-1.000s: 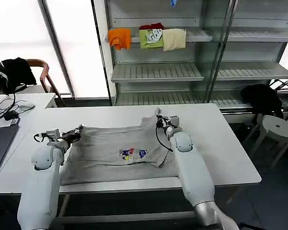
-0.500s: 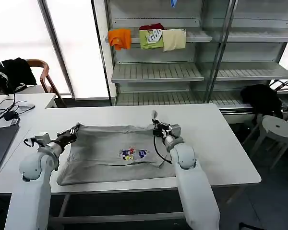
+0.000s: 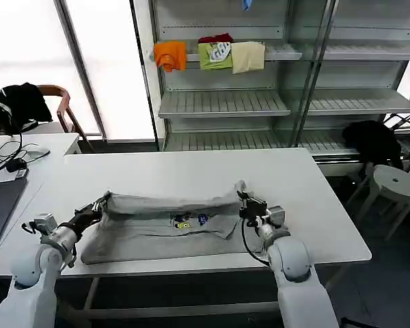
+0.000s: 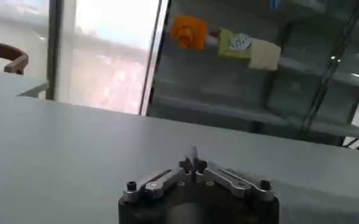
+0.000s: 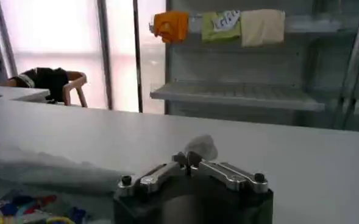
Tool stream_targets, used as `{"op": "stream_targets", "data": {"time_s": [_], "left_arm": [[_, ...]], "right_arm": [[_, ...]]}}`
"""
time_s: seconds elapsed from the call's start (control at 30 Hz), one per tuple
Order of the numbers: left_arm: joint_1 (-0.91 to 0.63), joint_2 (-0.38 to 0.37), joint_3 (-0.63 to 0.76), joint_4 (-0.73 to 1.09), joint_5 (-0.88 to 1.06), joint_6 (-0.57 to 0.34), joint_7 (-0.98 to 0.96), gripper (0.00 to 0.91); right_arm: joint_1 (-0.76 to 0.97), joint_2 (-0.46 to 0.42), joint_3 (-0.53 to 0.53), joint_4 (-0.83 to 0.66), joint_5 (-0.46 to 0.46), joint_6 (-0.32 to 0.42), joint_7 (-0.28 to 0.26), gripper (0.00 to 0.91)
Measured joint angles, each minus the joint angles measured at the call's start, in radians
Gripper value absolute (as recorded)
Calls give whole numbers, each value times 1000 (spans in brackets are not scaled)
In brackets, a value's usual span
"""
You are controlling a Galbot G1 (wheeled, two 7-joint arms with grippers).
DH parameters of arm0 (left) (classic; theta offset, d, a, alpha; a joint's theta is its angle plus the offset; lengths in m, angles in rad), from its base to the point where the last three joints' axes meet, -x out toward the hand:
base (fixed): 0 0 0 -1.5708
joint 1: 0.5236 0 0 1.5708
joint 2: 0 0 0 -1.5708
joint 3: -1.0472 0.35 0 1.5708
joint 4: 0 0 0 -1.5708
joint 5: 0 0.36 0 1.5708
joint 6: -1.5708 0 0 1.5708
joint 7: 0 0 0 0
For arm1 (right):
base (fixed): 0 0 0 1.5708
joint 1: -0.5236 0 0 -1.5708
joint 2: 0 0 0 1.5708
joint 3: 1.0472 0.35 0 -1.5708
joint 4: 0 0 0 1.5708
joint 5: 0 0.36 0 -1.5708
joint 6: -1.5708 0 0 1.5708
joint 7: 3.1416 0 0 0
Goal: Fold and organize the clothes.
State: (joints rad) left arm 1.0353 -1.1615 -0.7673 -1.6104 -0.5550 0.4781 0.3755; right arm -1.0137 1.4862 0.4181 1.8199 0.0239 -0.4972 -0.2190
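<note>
While the grey shirt [image 3: 165,225] lies across the near half of the white table [image 3: 191,167], its far edge is lifted into a ridge that runs side to side between the two grippers. The left gripper [image 3: 101,203] has its fingers closed on the ridge's left corner, and the right gripper [image 3: 243,198] is pinched on the right corner, a tuft of cloth [image 5: 200,146] poking up past its fingertips. Each arm is at its own end, so neither is nearer; the rest of the shirt lies toward the robot from both grippers, long axis across the table. I judge the coming move to be carrying that edge over the body of the shirt. The chest print [image 3: 190,220] is partly tucked under the raised fold. In the left wrist view the pinched cloth is barely a sliver.
</note>
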Motion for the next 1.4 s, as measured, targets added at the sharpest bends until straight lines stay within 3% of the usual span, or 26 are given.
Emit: {"op": "stream_targets", "data": {"time_s": [0.27,0.3,0.33,0.9,1.3,1.4], "left_arm": [[77,12,-28,-30,-16,-21,31,20],[85,14,-31,-35,-16,-24,34,907],[92,15,-32,-38,-15,-26,36,907],[185,-23,-65,-118,68,-41,-1,907],[216,-98,-38,-186,148,-50,-172,907],[215,-119,-27,-187,173,-50,-209,635]], "right_arm": [[-81,-6,7,42,-23,13,-5,0],[-88,-6,8,43,-27,13,-5,484],[-95,-6,9,45,-30,13,-4,907],[-168,-17,68,104,-103,42,58,907],[-130,-36,187,186,113,51,100,907],[-126,-33,201,200,147,51,103,907]]}}
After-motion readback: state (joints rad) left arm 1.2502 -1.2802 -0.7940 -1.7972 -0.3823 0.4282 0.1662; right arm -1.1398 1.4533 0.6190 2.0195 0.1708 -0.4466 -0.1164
